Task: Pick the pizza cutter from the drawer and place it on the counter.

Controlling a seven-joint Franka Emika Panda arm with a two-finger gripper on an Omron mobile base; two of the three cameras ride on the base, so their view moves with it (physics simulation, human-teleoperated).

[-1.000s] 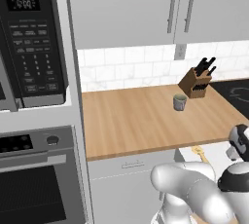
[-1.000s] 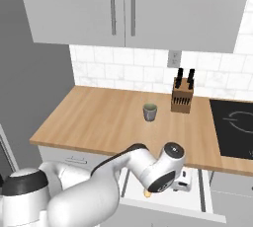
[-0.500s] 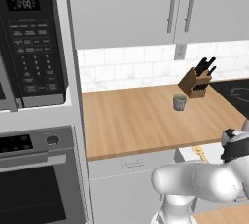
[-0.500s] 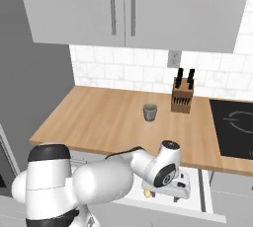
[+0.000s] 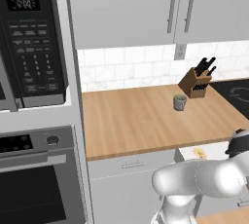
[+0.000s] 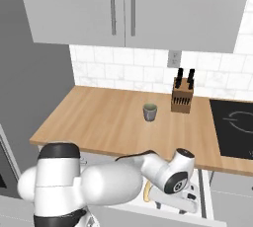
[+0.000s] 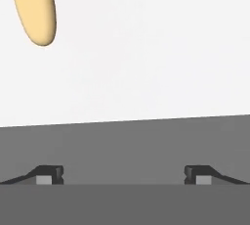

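Note:
The drawer (image 6: 206, 197) stands pulled out under the counter (image 6: 104, 117), its white inside (image 5: 216, 149) showing at the counter's front edge (image 5: 141, 145). The pale-yellow pizza cutter (image 6: 147, 192) lies at the drawer's left side, and part of it (image 5: 198, 153) also peeks out in the left base view. In the hand view its rounded handle end (image 7: 34, 10) lies at the upper left on the white drawer floor. My gripper (image 7: 123, 175) hangs low over that floor, open, with nothing between its fingers and the cutter off to one side. The hand (image 6: 187, 197) is inside the drawer.
A small grey cup (image 5: 179, 102) and a wooden knife block (image 5: 196, 83) stand at the back right of the counter. The black stovetop (image 6: 234, 127) lies to the right. A microwave (image 5: 29, 47) and oven (image 5: 34, 184) fill the tall unit on the left.
The wrist has sunk a little lower and to the right, deeper into the drawer. Cup and knife block have not moved, but the cutter has shifted a little.

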